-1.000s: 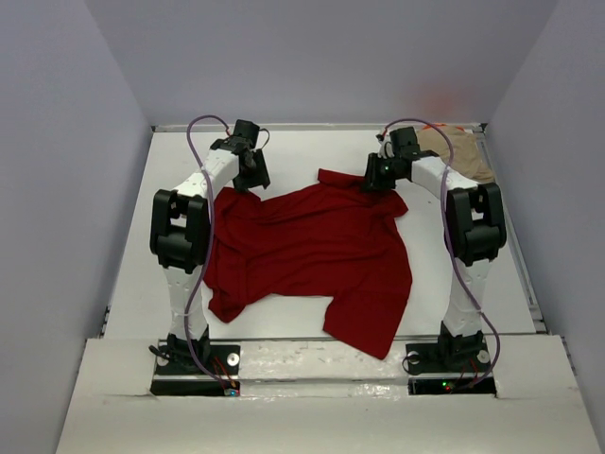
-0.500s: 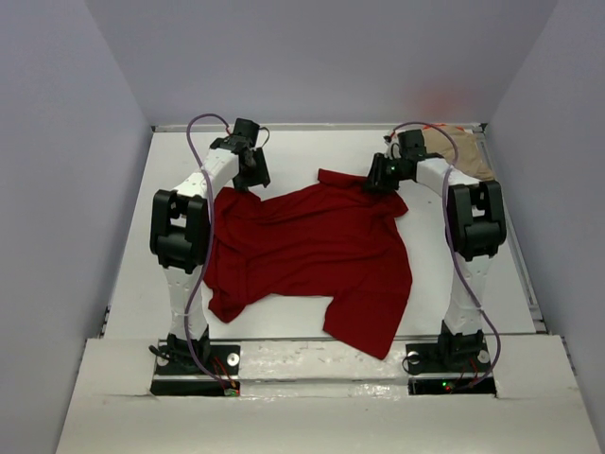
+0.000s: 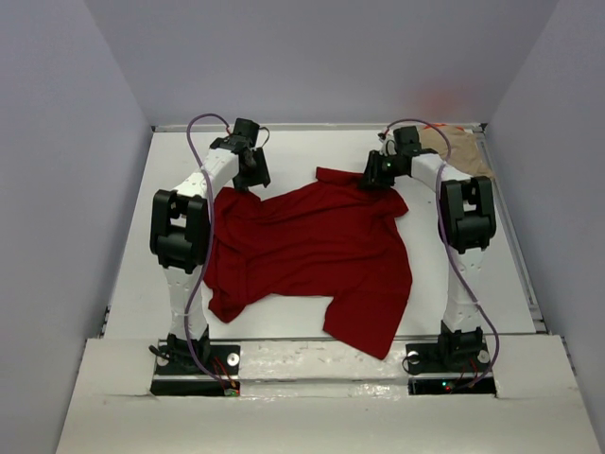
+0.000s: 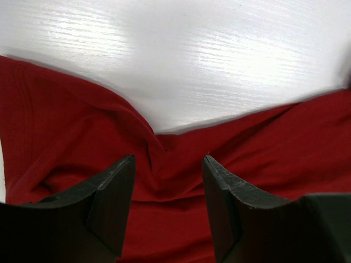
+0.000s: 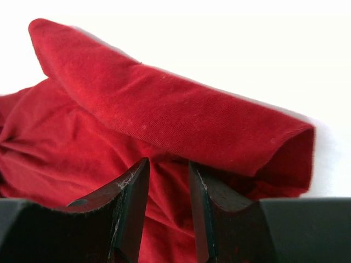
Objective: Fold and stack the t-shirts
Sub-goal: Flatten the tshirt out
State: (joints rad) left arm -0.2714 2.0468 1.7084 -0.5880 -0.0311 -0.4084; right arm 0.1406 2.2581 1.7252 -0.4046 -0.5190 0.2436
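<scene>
Dark red t-shirt point(image 3: 312, 255), rumpled on counter point(image 3: 302, 151); likely flattening step; left gripper point(image 4: 168, 161), right gripper point(image 5: 169, 164): fingers apart at upper edge; next, pinch corners

Both arms reach forward, wrists pitched downward. Left tool point(image 4: 167, 164): jaws set well apart. Right tool point(image 5: 167, 167): jaws parted by a narrow gap.

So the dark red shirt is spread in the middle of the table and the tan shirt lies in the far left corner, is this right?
Not quite: the tan shirt lies in the far right corner, as the top external view shows. The dark red shirt is spread in the middle of the table.
</scene>
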